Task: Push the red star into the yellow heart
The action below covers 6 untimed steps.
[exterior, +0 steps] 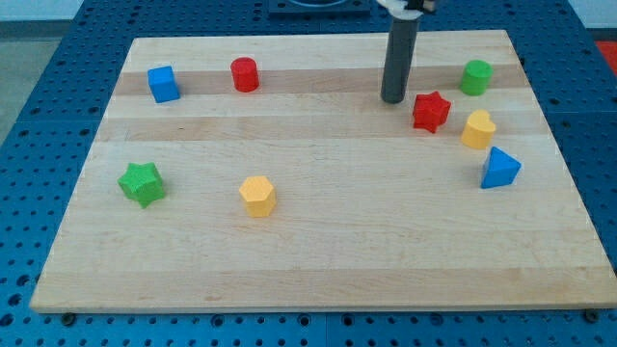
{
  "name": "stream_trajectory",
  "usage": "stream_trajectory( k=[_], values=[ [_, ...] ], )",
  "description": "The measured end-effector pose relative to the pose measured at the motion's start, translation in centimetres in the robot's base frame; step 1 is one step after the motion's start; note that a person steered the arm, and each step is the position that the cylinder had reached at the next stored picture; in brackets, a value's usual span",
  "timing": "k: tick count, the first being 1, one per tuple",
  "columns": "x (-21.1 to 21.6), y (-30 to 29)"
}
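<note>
The red star (431,111) lies on the wooden board at the view's upper right. The yellow heart (477,128) sits just to its right and slightly lower, with a small gap between them. My tip (392,99) rests on the board just left of the red star and slightly above it, close to the star but apart from it. The dark rod rises straight up from the tip to the view's top.
A green cylinder (474,77) is above the yellow heart. A blue triangle block (499,168) is below it. A red cylinder (245,74) and blue cube (164,84) are at upper left. A green star (142,183) and yellow hexagon (257,196) are at lower left.
</note>
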State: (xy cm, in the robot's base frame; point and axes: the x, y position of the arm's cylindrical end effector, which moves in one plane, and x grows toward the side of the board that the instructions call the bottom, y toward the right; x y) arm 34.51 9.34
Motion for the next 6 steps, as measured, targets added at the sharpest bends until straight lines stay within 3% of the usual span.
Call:
stream_trajectory(
  k=[1,6],
  values=[
    [3.2,0.1],
    [1.6,9.3]
  ],
)
